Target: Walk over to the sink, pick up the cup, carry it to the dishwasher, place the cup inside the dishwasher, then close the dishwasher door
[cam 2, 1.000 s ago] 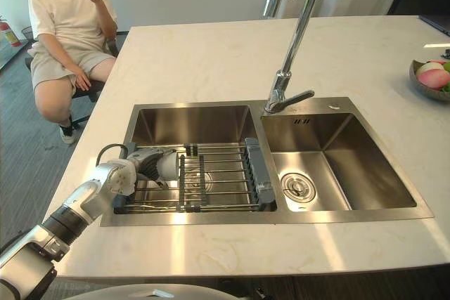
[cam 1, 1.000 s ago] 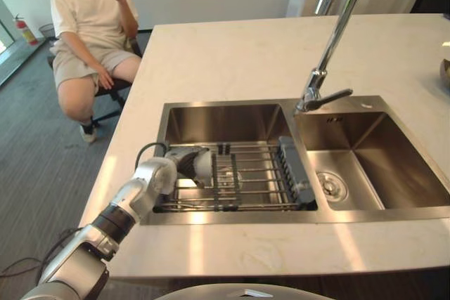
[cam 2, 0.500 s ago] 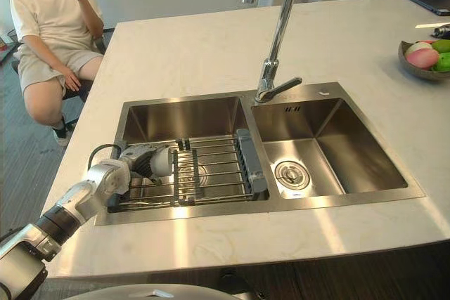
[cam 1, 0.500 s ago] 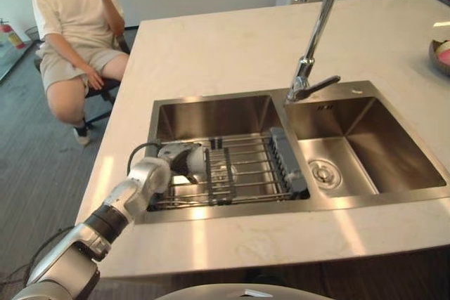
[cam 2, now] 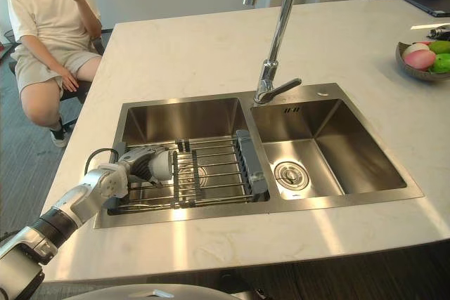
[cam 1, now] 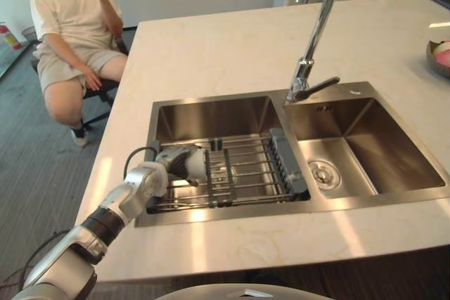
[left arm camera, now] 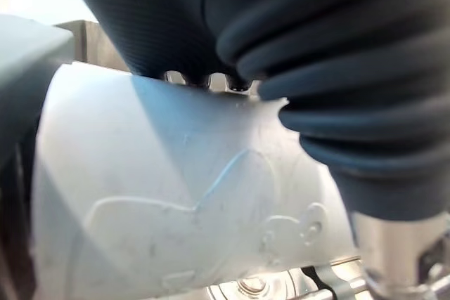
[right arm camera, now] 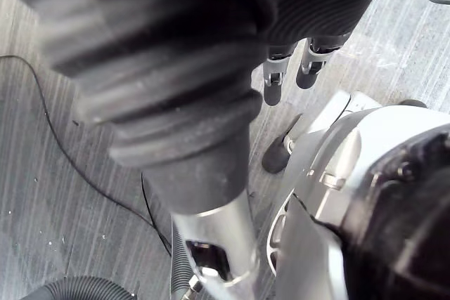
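Observation:
A pale cup (cam 1: 199, 165) lies on its side on the wire rack (cam 1: 246, 173) in the sink's left basin (cam 1: 211, 117). My left hand (cam 1: 176, 163) reaches in from the counter's near left edge and is open round the cup. In the left wrist view the cup (left arm camera: 183, 194) sits tight against the palm, with a faint line pattern on its wall. My right hand (right arm camera: 288, 68) hangs low over the grey floor, its fingers relaxed and holding nothing.
A tall chrome faucet (cam 1: 316, 40) rises between the two basins. The right basin (cam 1: 380, 145) has a drain (cam 1: 322, 173). A fruit bowl (cam 2: 422, 57) stands on the white counter's far right. A person (cam 1: 70, 26) sits beyond the counter's far left corner.
The camera has shifted, so the whole sink sits differently in the picture. My left hand stays at the cup on the rack, drawn very slightly toward the basin's left wall.

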{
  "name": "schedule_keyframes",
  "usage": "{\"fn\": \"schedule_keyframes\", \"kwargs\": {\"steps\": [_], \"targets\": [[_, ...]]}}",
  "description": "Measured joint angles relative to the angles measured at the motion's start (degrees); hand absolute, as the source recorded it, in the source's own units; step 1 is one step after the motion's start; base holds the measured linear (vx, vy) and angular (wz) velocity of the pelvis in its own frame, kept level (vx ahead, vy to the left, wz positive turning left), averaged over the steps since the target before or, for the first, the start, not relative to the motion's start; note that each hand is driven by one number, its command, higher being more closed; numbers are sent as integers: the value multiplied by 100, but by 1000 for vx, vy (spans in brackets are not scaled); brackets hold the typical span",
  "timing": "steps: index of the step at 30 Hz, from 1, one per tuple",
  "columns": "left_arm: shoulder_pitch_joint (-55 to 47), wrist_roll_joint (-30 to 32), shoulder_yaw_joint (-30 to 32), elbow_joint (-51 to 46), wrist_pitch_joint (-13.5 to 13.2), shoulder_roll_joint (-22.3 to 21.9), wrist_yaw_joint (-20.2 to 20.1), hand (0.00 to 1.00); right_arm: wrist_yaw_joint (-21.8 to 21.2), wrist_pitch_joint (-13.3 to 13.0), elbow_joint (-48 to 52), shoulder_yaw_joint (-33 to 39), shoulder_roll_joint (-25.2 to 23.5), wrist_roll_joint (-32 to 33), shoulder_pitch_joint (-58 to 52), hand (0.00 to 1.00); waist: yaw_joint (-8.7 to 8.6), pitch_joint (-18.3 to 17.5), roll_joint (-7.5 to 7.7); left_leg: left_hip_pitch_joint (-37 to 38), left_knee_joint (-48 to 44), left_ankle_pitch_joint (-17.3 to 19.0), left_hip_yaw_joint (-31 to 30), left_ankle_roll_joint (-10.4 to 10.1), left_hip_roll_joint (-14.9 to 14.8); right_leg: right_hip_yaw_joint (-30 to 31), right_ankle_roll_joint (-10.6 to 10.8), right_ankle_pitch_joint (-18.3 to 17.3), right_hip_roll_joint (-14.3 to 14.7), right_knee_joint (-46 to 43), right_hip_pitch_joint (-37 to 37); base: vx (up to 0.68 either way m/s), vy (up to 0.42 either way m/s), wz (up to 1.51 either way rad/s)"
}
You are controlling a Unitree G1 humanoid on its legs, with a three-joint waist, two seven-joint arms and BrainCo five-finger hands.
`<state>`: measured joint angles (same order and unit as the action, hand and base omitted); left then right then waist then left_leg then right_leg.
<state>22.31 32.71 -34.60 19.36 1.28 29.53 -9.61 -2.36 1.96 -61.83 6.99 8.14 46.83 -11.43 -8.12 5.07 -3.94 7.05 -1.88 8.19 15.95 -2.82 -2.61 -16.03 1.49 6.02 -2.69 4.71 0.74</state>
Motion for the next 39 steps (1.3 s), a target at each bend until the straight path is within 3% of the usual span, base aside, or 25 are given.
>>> {"fn": "schedule_keyframes", "kwargs": {"steps": [1, 2, 7, 11, 12, 26, 29, 33, 35, 37, 39], "targets": [[-21, 154, -32, 68, -24, -37, 256, 0, -3, 33, 3, 9, 28, -1, 3, 0, 11, 24, -1, -3, -12, 8, 4, 10, 3, 8, 10, -1, -3, 0, 2, 0, 0, -3], [-13, 167, -19, 76, -57, -32, 264, 0, -6, 59, 4, 7, 37, -1, 12, 0, 20, 48, 6, -6, -17, 9, 4, 11, 4, 13, 18, -1, -8, 0, 3, 0, 0, 0], [-27, 371, 121, 52, -204, -37, -99, 0, -11, 119, 11, 3, 51, 4, 45, 0, 46, 87, 5, -6, -22, 9, 10, 12, 0, 31, 25, -3, -7, 0, -5, 0, 0, -1], [-28, 583, 91, -73, -91, -40, -197, 0, -90, 102, 6, -2, 50, -3, 62, 0, 42, 87, 6, -5, -25, 23, 14, 27, 6, 42, 32, -6, -8, -1, -7, 0, 0, 0], [-28, 644, 75, -84, -78, -42, -197, 100, -95, 99, 5, -6, 51, -4, 62, 0, 43, 87, 6, -8, -39, 36, 18, 35, 8, 51, 35, -5, -9, -1, -6, 0, 0, 0], [-32, 809, 10, -70, -201, -24, 141, 100, -93, -31, -207, -133, 93, -6, 161, 0, 24, 96, -8, -92, -159, 90, 8, 50, 68, 107, 75, 41, -68, -3, -47, 0, 0, 0], [-32, 815, -62, -17, -409, 41, 424, 100, -94, -58, -214, -132, 94, -6, 157, 0, 7, 112, -37, -90, -161, 90, 5, 50, 83, 110, 82, 48, -86, -2, -46, 0, 0, 0], [-35, 727, -117, 121, -909, 125, 1137, 100, -96, -61, -215, -134, 103, -5, 153, 0, 22, 122, -56, -87, -158, 88, -17, 54, 103, 106, 88, 53, -102, -1, -41, 0, 0, 0], [-100, 213, -122, 174, -1142, 140, 1563, 100, -98, -61, -211, -137, 104, -4, 156, 0, 22, 122, -55, -85, -147, 85, -20, 59, 107, 105, 89, 54, -105, -1, -42, 0, 0, 0], [-363, -830, -103, 315, -1393, -142, 1989, 100, -100, -61, -191, -132, 104, 1, 160, 0, -14, 132, -41, -93, -105, 82, -22, 71, 115, 118, 90, 51, -101, 1, -78, -4, 5, -5], [-535, -1550, 238, 168, -1607, -286, 2144, 100, -102, -55, -183, -120, 96, 2, 139, 0, 8, 181, -11, -98, -100, 85, -40, 76, 114, 106, 92, 39, -95, 1, -79, 0, 0, 0]]}}
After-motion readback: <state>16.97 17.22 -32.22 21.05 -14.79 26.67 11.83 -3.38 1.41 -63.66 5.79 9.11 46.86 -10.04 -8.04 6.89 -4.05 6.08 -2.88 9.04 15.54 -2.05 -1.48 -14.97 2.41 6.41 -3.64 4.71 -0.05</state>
